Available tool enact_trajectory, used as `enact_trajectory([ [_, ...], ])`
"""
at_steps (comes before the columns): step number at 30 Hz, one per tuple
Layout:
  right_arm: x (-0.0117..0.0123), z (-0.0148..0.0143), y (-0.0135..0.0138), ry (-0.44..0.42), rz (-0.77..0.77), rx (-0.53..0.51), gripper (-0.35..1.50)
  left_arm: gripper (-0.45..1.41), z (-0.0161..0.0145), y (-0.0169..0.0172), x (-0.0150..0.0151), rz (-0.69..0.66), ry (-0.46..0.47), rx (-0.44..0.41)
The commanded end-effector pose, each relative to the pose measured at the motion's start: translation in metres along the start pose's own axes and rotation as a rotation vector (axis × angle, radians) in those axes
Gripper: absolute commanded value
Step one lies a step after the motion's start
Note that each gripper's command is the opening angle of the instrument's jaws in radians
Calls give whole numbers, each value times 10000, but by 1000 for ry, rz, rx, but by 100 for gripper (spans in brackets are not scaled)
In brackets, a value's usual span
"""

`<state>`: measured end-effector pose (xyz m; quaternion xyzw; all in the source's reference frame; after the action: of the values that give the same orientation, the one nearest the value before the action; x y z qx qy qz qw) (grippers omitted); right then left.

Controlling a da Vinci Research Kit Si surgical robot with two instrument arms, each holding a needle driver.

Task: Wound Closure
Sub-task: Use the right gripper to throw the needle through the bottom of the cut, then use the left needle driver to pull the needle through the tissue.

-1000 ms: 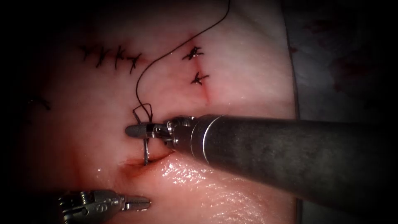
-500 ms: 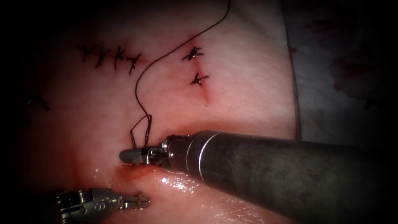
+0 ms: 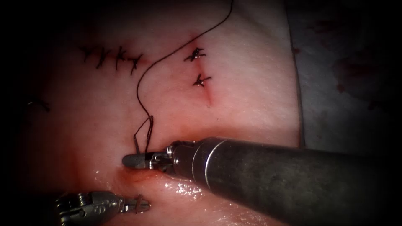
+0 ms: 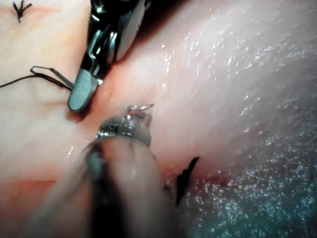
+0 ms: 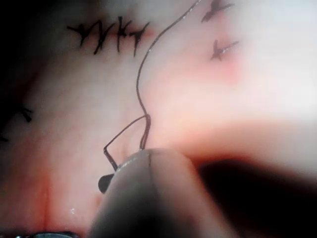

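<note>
My right tool (image 3: 133, 160) comes in from the right and lies against the far edge of the red cut (image 3: 140, 175), its jaws shut on the curved needle (image 3: 136, 142) near its rear end. That rear end stands up above the jaws, and the body below them is buried in the tissue (image 3: 104, 117). A shiny needle tip (image 4: 139, 106) pokes out of the tissue on the near side of the cut, right at my left tool (image 4: 124, 130). The left tool (image 3: 140, 204) sits low, just below the cut. Dark thread (image 3: 142, 79) loops from the needle's rear and runs up out of view.
A row of finished stitches (image 3: 113, 56) lies at the upper left, and two more stitches (image 3: 199, 67) sit on a second cut to the right. Another stitch (image 3: 39, 104) shows at the far left. The tissue's right edge meets a grey cloth (image 3: 335, 83).
The right tool has moved down to the cut with the needle, driving the part below its jaws into the tissue. A glint of needle tip has appeared by the left tool.
</note>
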<state>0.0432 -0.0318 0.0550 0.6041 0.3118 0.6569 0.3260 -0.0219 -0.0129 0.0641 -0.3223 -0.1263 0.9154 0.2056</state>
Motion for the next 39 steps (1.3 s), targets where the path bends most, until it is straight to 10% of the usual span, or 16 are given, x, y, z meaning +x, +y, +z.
enact_trajectory([
  [1,14,7,-7,5,-42,56,-13,-43,8,0,0,-6,1,-1],
  [7,53,-16,-17,64,-187,66,-10,-35,0,-4,-1,24,5,-8],
  [17,96,-63,4,111,-424,-94,81,36,-26,-23,-6,35,151,33],
  [25,121,-94,12,104,-552,-193,115,68,-24,-34,-9,113,234,23],
  [39,139,-122,5,82,-708,-217,123,43,4,-45,15,149,382,-98],
])
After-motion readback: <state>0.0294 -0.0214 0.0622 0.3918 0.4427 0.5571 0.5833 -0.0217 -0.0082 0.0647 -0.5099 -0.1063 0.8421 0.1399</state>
